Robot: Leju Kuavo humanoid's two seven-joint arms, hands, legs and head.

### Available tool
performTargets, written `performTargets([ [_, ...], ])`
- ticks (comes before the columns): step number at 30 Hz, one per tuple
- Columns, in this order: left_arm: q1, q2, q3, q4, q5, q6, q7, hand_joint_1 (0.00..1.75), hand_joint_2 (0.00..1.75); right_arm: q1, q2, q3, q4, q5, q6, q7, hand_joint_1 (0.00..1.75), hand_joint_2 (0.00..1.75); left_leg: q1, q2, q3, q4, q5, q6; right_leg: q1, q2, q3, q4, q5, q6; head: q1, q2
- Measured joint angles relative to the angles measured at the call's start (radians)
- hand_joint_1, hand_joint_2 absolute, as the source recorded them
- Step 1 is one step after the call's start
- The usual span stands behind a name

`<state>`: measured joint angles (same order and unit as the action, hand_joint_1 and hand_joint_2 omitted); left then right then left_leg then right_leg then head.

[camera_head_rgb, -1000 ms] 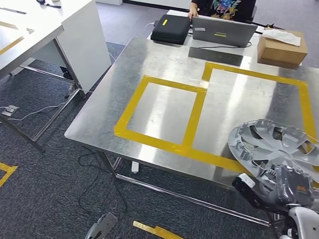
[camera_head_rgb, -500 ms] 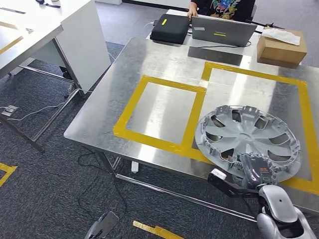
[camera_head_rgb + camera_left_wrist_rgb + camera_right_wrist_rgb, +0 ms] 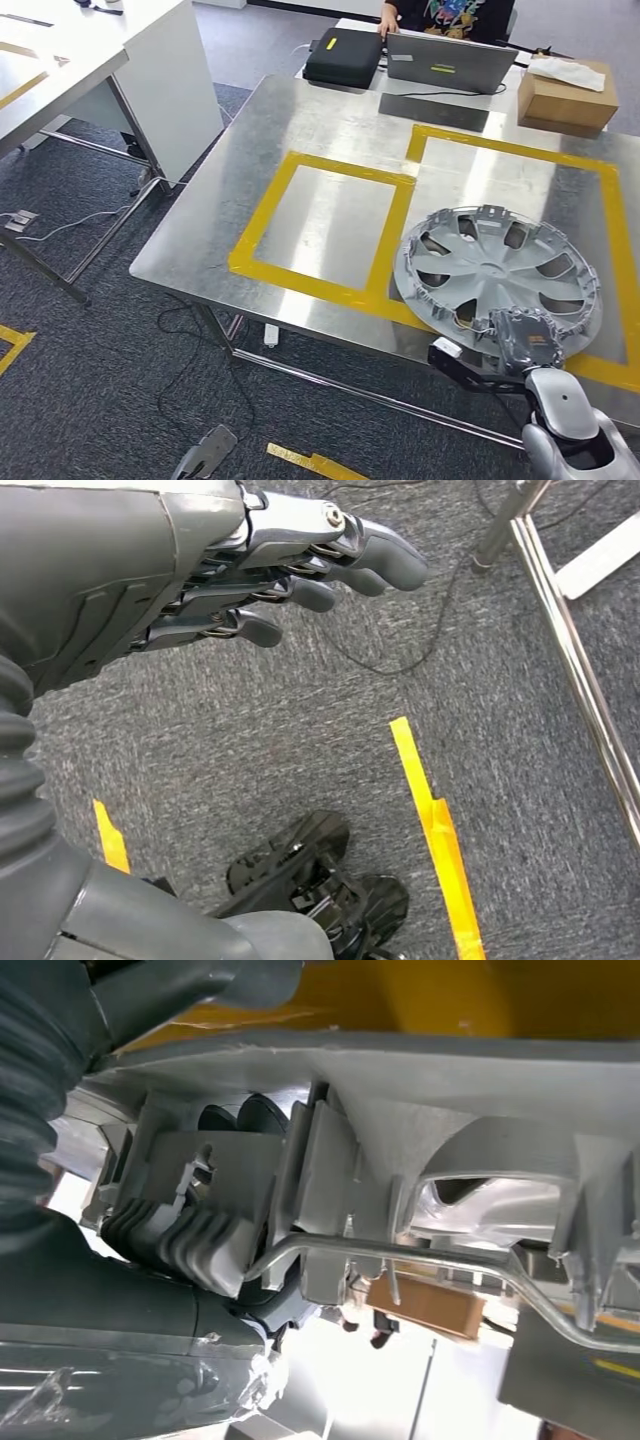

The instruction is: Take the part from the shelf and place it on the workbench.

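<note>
The part is a silver wheel cover (image 3: 498,275), inner side up, lying low over the steel workbench (image 3: 332,130) across the yellow tape near its front right. My right hand (image 3: 524,338) grips the cover's near rim. Up close in the right wrist view, the cover's ribbed rim and wire ring (image 3: 423,1250) cross the picture, with my right hand (image 3: 219,1210) clasped on the edge. My left hand (image 3: 249,570) hangs beside me over the carpet, fingers slightly curled and close together, holding nothing.
Two yellow tape rectangles (image 3: 324,225) mark the workbench top. At its far edge are a black case (image 3: 343,55), a laptop (image 3: 449,62) with a person behind it, and a cardboard box (image 3: 566,95). A white table (image 3: 90,60) stands left. Cables lie on the carpet.
My right hand carried the wheel cover from the bench's front right corner up and left over the tape lines. In the last half second it shifted only slightly.
</note>
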<state>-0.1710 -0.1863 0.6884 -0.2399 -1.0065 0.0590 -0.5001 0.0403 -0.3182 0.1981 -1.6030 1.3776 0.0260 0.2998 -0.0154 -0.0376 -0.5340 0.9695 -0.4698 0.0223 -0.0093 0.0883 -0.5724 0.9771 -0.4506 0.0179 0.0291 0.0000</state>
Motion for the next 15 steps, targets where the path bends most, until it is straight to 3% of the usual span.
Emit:
performTargets([
  [15, 0.004, 0.011, 0.000, 0.000, 0.010, 0.007, -0.001, 0.00, 1.75, 0.023, -0.053, -0.182, 0.014, -0.073, -0.023, -0.056, 1.75, 1.75, 0.000, 0.000, -0.001, 0.000, 0.000, 0.000, 0.000, 0.000, -0.001, 0.000, 0.000, 0.000, 0.000, 0.000],
])
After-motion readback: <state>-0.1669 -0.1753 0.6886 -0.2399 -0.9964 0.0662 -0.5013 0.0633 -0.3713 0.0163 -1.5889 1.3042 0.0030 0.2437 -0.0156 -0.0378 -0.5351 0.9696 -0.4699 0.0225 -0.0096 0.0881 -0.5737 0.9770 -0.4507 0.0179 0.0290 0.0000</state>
